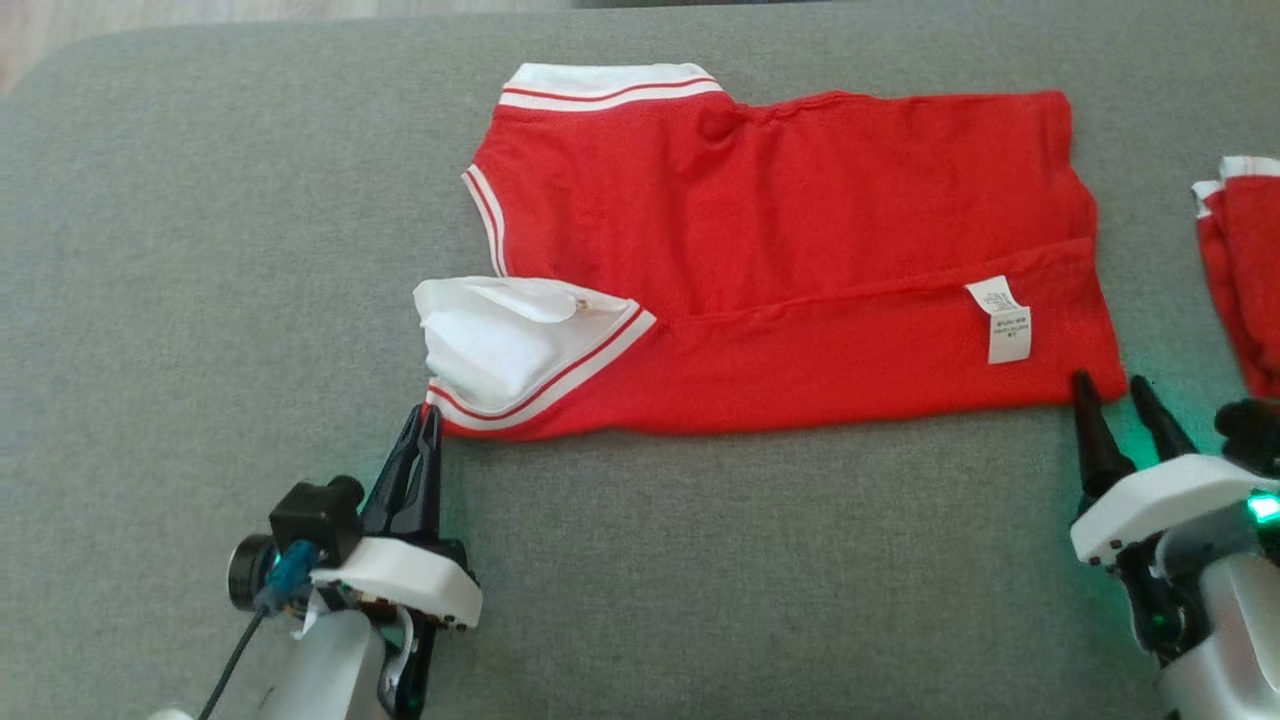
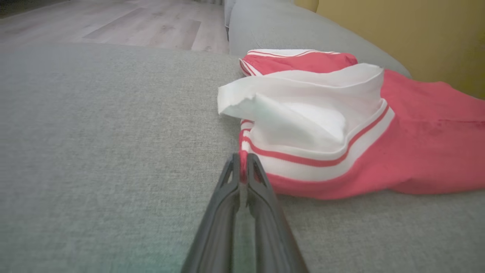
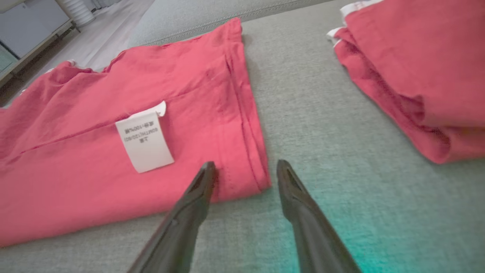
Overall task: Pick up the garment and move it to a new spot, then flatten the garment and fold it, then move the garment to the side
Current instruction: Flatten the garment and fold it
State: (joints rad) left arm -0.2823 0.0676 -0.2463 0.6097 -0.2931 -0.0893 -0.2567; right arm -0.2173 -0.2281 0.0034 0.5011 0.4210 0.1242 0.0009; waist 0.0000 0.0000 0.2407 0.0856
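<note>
- A red garment (image 1: 780,220) with white striped trim lies folded lengthwise across the middle of a grey cushion (image 1: 700,560).
- A white sleeve (image 1: 500,340) bunches at the left end. A white care label (image 1: 1000,320) faces up near the right end.
- The left pincer (image 1: 425,415) is closed. In the left wrist view its tips pinch the garment's near left corner, at the red edge just below the sleeve's striped band.
- The right pincer (image 1: 1112,390) stands wide at the garment's near right corner. In the right wrist view one finger overlaps the hem and the other rests over bare cushion.
- A second red garment (image 1: 1245,270) sits folded at the far right, apart from the first.
</note>
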